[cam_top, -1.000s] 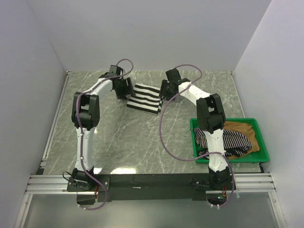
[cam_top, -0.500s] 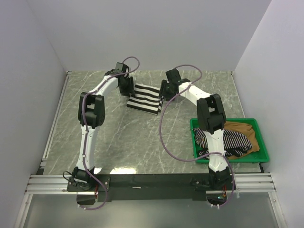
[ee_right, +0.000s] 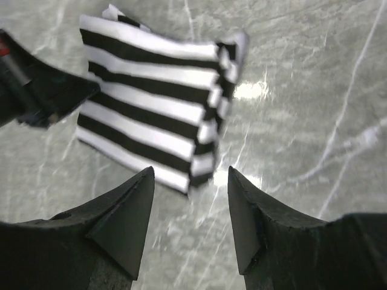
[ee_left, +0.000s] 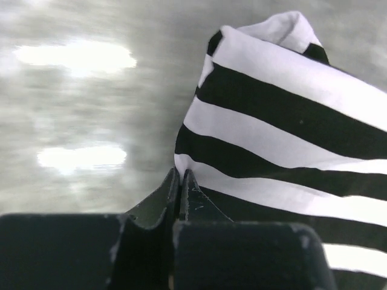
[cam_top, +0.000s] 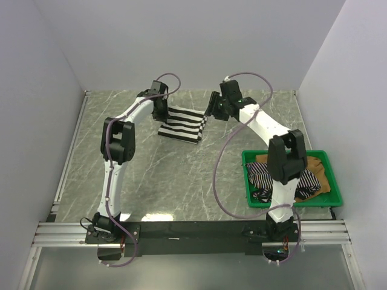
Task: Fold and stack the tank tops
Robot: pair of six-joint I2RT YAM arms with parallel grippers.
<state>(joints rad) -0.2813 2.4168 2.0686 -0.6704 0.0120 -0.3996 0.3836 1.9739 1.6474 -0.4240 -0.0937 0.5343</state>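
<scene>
Far back on the marble table (cam_top: 181, 175) lies the folded striped tank top (cam_top: 181, 122), likely soft, light and floppy (best pinched through all layers at an edge), the left gripper (ee_left: 180, 181) closed tight at its left edge, the right gripper (ee_right: 190, 175) part open beside its right edge

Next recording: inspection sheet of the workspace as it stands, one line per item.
Surface: grey marbled table, glare patches, no spill seen.
Job's things: striped tank top folded on the table's far side; pinstriped tank top and tan tank top bunched in the green tray.
Clutter: nothing seen.
Grippers: left gripper shut at the striped top's edge, pinch unclear; right gripper open, by its opposite edge.
Cables: purple cables looping off both arms, none on the cloth.
Surroundings: plain pale walls; metal rail at the near edge.
</scene>
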